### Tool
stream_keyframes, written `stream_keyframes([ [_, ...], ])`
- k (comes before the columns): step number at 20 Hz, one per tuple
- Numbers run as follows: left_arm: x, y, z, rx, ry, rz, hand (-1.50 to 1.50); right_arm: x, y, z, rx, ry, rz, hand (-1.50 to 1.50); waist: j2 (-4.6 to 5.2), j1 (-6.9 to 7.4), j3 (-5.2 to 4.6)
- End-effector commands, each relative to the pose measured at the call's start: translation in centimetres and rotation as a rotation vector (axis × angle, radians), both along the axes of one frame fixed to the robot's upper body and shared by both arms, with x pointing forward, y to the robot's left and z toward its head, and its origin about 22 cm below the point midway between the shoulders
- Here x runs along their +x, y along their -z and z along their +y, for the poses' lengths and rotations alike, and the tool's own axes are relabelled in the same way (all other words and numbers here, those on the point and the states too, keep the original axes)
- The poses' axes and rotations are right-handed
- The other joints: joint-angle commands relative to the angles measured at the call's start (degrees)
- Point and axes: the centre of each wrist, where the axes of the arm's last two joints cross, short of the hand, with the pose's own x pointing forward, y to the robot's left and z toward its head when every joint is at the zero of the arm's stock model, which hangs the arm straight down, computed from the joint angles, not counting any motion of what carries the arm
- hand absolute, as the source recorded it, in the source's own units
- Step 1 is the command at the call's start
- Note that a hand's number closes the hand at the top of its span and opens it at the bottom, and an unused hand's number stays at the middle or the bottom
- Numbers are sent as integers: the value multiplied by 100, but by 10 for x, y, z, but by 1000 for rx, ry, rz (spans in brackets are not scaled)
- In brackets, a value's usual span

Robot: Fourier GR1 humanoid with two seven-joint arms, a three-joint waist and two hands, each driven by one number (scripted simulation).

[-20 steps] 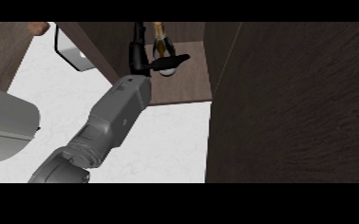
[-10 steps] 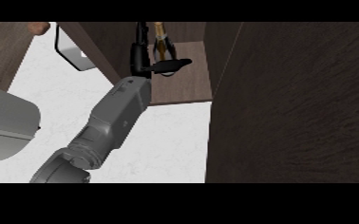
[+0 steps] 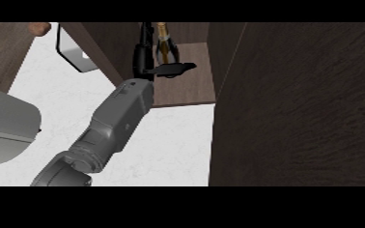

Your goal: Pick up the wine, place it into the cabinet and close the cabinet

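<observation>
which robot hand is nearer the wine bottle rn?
Only one black robot hand shows, on the grey forearm entering at lower left, so presumably the left. It sits against the dark wine bottle with gold neck inside the brown wooden cabinet. The right is out of view.

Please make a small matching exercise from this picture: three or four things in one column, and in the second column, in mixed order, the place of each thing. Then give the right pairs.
Things:
1. wine bottle
2. cabinet door
3. grey forearm
4. hand

Places:
A. fills the right side of the view, standing open
B. inside the cabinet, on its shelf
C. rises from the lower left towards the cabinet
D. at the bottle, inside the cabinet opening

Pairs: 1-B, 2-A, 3-C, 4-D
</observation>
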Motion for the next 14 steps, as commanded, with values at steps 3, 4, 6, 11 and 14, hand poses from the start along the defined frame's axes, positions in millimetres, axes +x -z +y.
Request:
stream_keyframes([
  [3, -9, 18, 9, -84, 2, 37, -150, -9, 0, 3, 21, -29, -6, -150, -47, 67, -10],
  [4, -12, 22, 12, -116, -14, 34, -150, -12, -1, 8, 27, -14, -10, -150, -45, 69, -13],
  [6, -7, 13, 7, -125, -22, 25, -150, -13, -8, -5, 25, -25, -21, -150, -62, 50, -9],
  [11, -22, 37, 16, -141, 3, 47, -150, -5, -6, 7, 41, 5, 4, -150, -100, 107, -11],
  [14, -20, 31, 11, -143, 12, 45, -150, -14, -13, -1, 9, -26, -15, -150, -83, 68, -9],
])
